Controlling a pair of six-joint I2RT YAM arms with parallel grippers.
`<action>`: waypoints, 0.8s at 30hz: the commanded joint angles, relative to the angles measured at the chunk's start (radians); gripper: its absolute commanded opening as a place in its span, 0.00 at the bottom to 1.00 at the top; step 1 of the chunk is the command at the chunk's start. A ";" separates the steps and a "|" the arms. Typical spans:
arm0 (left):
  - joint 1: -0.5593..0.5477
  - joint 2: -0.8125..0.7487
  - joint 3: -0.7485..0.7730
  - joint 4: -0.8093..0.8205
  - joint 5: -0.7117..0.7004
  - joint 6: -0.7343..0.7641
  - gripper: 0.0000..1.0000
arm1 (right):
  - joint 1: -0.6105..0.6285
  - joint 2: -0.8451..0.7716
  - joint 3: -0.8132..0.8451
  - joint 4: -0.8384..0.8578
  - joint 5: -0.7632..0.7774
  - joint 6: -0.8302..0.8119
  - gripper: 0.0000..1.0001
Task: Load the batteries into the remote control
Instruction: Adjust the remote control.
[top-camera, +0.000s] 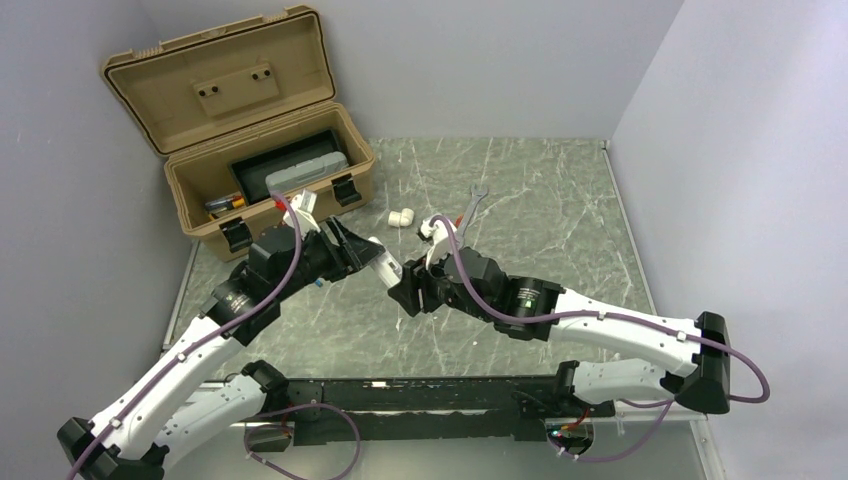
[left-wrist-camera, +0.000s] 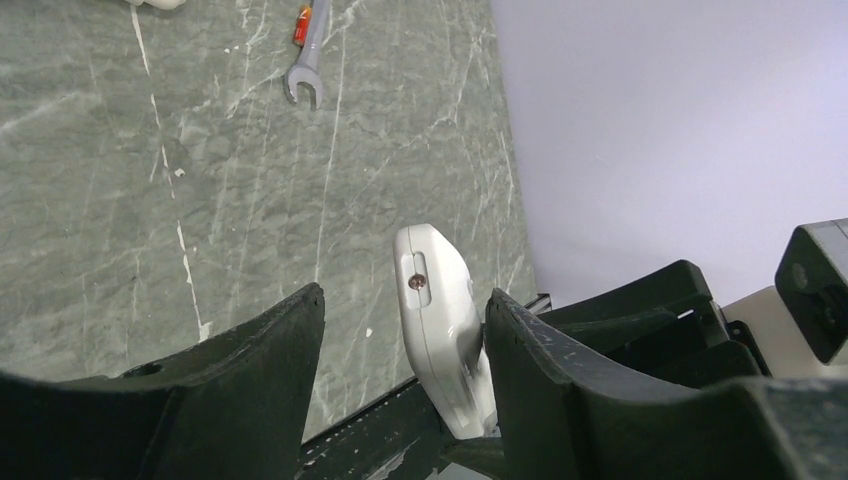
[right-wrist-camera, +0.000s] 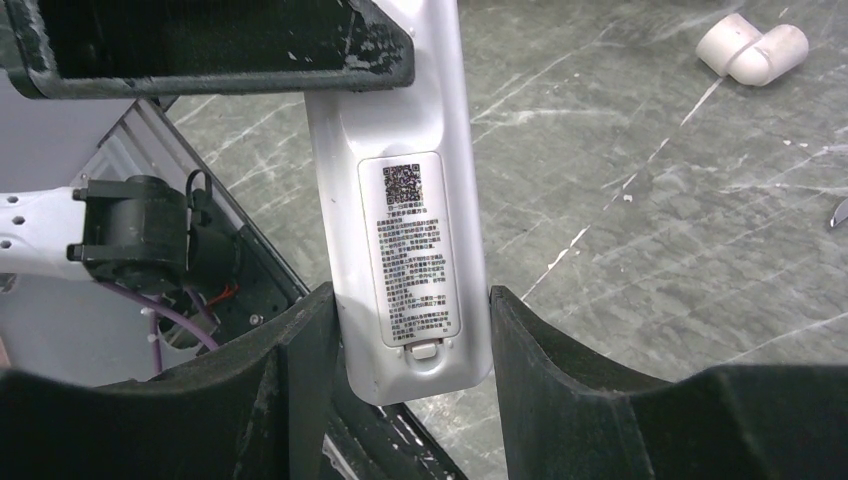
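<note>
The white remote control (right-wrist-camera: 400, 130) is held above the table between both grippers, its back label facing the right wrist camera. My right gripper (right-wrist-camera: 412, 300) is shut on its lower end, both fingers against its sides. My left gripper (left-wrist-camera: 405, 295) is open around the other end (left-wrist-camera: 435, 310); the remote touches only the right finger (left-wrist-camera: 560, 370), with a gap to the left finger. In the top view the grippers (top-camera: 372, 258) (top-camera: 408, 290) meet at mid-table around the remote (top-camera: 388, 268). Orange-red items (top-camera: 225, 203) lie in the toolbox; I cannot tell whether they are batteries.
An open tan toolbox (top-camera: 290, 218) stands at the back left with a grey case inside. A white pipe elbow (top-camera: 402, 216) and a silver wrench (top-camera: 470, 208) lie behind the grippers. A small orange-red piece (left-wrist-camera: 300, 24) lies by the wrench handle.
</note>
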 joint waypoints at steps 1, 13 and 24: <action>-0.004 0.009 -0.004 0.052 0.013 -0.022 0.65 | 0.009 0.015 0.069 0.067 0.021 -0.005 0.00; -0.004 0.024 -0.006 0.072 0.002 -0.032 0.45 | 0.013 0.038 0.065 0.083 0.004 0.000 0.00; -0.005 0.020 -0.051 0.152 0.043 -0.040 0.21 | 0.013 0.021 0.048 0.124 -0.040 -0.017 0.00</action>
